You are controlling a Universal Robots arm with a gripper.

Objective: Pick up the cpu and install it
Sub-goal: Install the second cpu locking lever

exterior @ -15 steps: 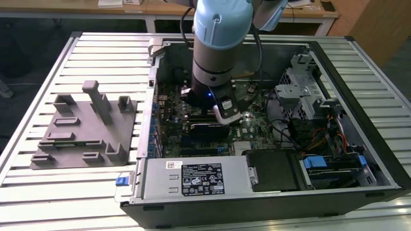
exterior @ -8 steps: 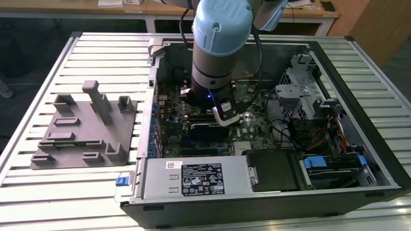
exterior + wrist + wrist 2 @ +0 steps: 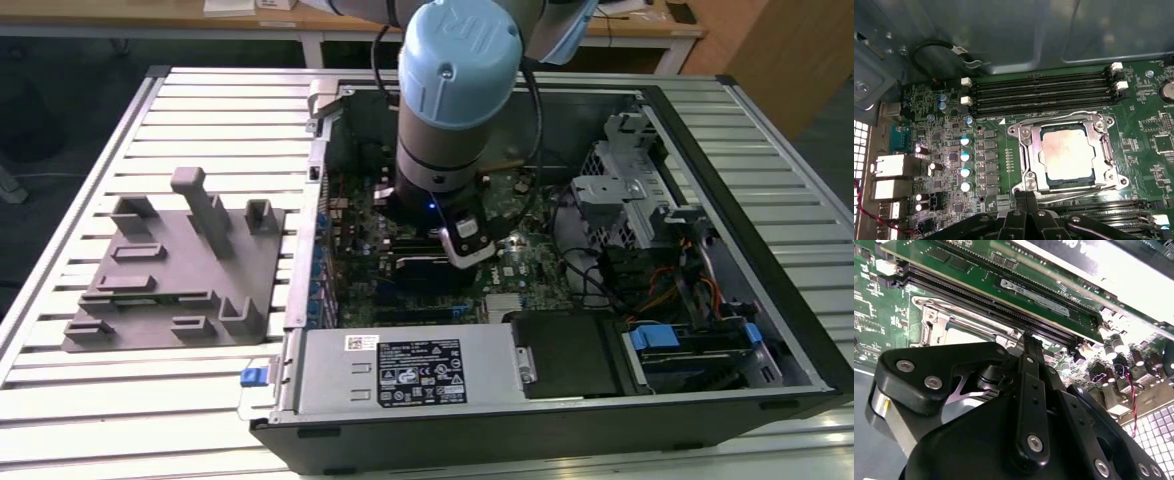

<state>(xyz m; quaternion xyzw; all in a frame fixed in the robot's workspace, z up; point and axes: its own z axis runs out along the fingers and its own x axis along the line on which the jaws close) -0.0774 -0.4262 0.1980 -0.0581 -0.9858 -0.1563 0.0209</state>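
grey plastic fixture [image 3: 167,265] sits on the slatted table at the exterior view's left, open pc case [image 3: 747,250] to its right. arm's down inside over the motherboard [image 3: 944,150]. cpu [image 3: 1066,152] lies in its socket [image 3: 1026,165], gripper [image 3: 1026,200] fingers pressed together just beside it, holding nothing.

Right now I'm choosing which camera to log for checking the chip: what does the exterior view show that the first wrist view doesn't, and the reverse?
Exterior view: the open black computer case, the blue-capped robot arm reaching in, and the large grey plastic fixture beside the case. First wrist view: the square silvery cpu seated in its metal-framed socket, with the black gripper close by. Both: the green motherboard.
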